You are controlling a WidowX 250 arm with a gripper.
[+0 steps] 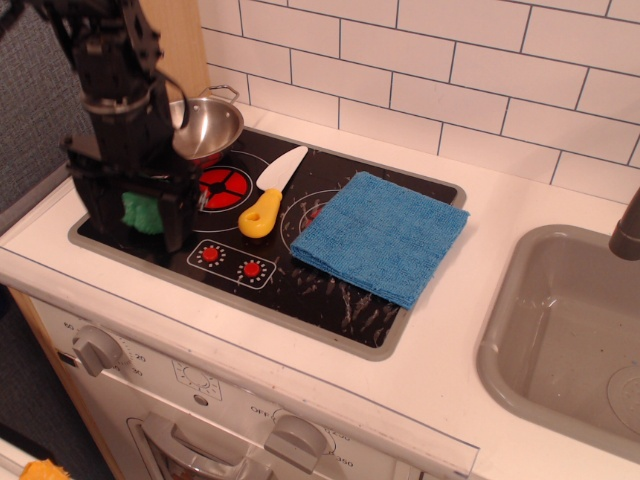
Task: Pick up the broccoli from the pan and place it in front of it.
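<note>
Step in hand, by judgement: set-down. Gripper (138,212) clamped on broccoli (142,211), low over black glass hob in front of pan (205,126), near hob's front-left corner. Best: lower until stem rests, part fingers fully, lift straight, avoid pan's wire handle. Broccoli bumpy, soft-looking plastic, green; pan shiny steel bowl, empty, red base.

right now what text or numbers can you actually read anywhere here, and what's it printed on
"OFF" on the oven front panel, beside the middle knob.
"350", roughly, below that knob; blurred, so uncertain.
Small numbers around the left knob: too small to read.
Stovetop, blue cloth, pan: no text visible.
</note>
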